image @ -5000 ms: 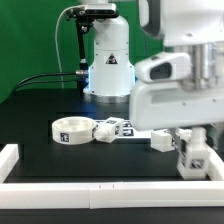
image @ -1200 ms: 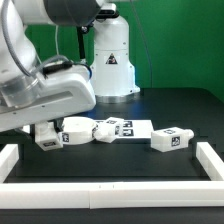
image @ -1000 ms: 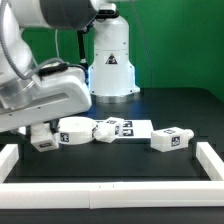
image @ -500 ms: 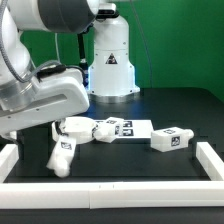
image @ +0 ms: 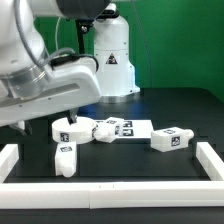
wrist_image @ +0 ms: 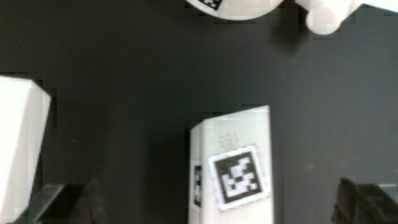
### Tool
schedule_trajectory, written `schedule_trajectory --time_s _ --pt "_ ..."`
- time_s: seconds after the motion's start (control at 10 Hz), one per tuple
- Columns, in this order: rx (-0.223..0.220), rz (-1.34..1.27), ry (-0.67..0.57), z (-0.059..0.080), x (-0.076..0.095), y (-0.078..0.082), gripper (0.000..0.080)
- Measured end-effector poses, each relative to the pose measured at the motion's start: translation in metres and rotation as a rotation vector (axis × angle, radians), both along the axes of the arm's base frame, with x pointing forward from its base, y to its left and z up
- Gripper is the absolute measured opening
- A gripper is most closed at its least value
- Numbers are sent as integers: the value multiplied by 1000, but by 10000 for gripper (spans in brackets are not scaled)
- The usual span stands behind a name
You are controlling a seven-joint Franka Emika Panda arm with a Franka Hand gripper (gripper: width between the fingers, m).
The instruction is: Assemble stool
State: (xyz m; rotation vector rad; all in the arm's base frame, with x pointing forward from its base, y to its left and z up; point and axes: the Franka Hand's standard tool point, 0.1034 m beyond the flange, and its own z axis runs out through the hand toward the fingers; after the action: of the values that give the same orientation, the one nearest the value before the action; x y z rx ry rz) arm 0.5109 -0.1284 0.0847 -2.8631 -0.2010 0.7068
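Stool still in loose pieces on the table (image: pixel 120 170), nothing joined. In the exterior view the round seat (image: pixel 70 128) lies flat toward that view's left, with the front leg (image: pixel 65 158) on its side just before it and apart from it. The second leg (image: pixel 170 141) lies well apart toward the exterior view's right. A third chunky white piece (image: pixel 99 130) touches the seat, probably another leg, and beside it is the flat tagged marker board (image: pixel 127 126). The count is one seat, two sure legs, one likely leg; more I cannot tell. The arm (image: pixel 50 85) hangs over the left side and a dark fingertip shows below it; the white edge rail (image: pixel 110 192) borders the table.

In the wrist view the claw (wrist_image: pixel 210 205) stands wide open and empty; its dark fingers (wrist_image: pixel 50 205) show at either side, with the front leg (wrist_image: pixel 237 165) on the table between them, tag up, touched by neither. The rail (wrist_image: pixel 18 130) runs alongside, and the seat's edge (wrist_image: pixel 231 5) peeps in beyond.

My reading is that the step in hand is staging legs by the seat, with no leg fitted yet. The next move calls for the seat to be steady and socket-side up; then a square grip across a leg, lifted clear and stood over a socket.
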Motion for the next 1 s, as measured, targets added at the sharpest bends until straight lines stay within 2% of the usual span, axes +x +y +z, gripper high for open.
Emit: schedule_trajectory --time_s 0.1,0.4,0.5,0.6,0.7,0.8,1.0 --pt "2 4 -24 0 -9 3 649" --pt "5 7 -20 -3 -7 3 649" --pt "27 55 -52 -4 -6 -1 649" --pt "63 142 -162 -3 -13 -15 649" --pt "51 141 -178 0 -37 -18 649" --pt "52 165 -208 -1 -49 -15 649" --pt "43 133 -361 -5 -59 -23 649"
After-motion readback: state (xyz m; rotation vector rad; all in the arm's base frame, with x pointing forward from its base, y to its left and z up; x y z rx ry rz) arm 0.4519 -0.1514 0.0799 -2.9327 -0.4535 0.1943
